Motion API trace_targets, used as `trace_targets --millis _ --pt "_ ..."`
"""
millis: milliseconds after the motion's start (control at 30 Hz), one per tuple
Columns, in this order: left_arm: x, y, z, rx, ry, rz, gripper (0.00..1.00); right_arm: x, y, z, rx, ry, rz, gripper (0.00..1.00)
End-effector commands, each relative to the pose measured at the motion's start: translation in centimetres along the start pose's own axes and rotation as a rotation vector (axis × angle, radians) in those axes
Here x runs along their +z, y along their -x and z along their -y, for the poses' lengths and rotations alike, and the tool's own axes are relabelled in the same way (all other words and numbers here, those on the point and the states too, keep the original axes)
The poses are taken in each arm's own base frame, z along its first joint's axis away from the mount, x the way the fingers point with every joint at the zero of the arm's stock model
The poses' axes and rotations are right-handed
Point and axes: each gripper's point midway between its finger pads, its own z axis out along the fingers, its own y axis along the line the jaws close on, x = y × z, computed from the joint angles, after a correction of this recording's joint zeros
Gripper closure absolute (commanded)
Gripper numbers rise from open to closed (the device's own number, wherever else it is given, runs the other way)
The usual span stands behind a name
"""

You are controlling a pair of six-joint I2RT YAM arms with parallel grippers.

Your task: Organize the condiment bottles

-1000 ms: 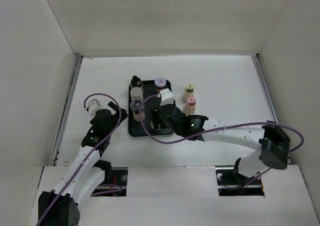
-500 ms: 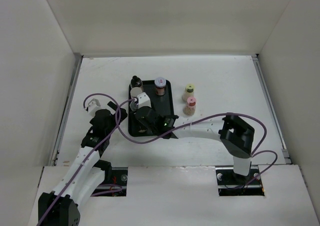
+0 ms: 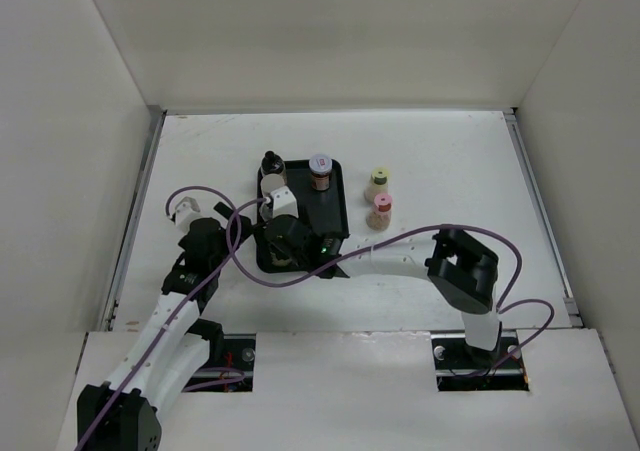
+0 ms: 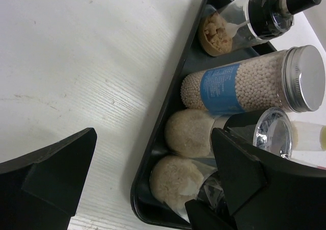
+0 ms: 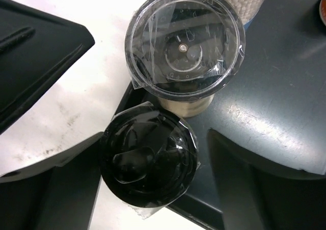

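The left fingers (image 3: 225, 221) hang spread wide and empty over the white bench (image 3: 450, 151), just beside the left edge of a black tray (image 4: 165, 133). Four bottles line that edge: a black-topped grinder (image 4: 244, 21) farthest, then a silver-lidded jar (image 4: 254, 84), a clear-capped bottle (image 5: 183, 46), and a black-capped bottle (image 5: 147, 161) in the near corner. The right fingers (image 3: 283, 249) closely flank this last one; they do not grip it. A red-labelled jar (image 3: 320, 168) stands at the tray's far right. A yellow-capped bottle (image 3: 378, 180) and, nearer, a pink-capped bottle (image 3: 380, 209) stand on the bench just right of the tray.
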Motion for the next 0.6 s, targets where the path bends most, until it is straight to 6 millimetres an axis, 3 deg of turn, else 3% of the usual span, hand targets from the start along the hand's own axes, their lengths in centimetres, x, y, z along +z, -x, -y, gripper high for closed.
trace_targets --millis 0,167,367,467,533,567 --pt "0.0 1.0 0.5 -0.001 -0.027 0.038 0.0 -1.0 3.7 -2.2 0.083 0.069 0.084 0.09" --pt "-0.6 1.9 1.5 -0.02 -0.051 0.051 0.0 -4.3 5.9 -1.4 0.106 0.096 0.121 0.02" --pt "-0.9 2.6 2.1 -0.043 -0.058 0.062 0.0 -9.5 7.9 1.3 0.147 0.109 0.193 0.0" --pt "-0.8 2.7 1.8 -0.045 -0.049 0.069 0.0 -10.9 7.9 5.0 0.167 0.056 0.229 0.0" --pt "-0.6 2.7 1.4 -0.042 -0.036 0.071 0.0 -11.0 7.5 9.3 0.186 -0.02 0.233 0.0" --pt "-0.5 2.8 1.2 -0.043 -0.027 0.071 0.0 -11.1 7.3 11.4 0.197 -0.057 0.237 0.13"
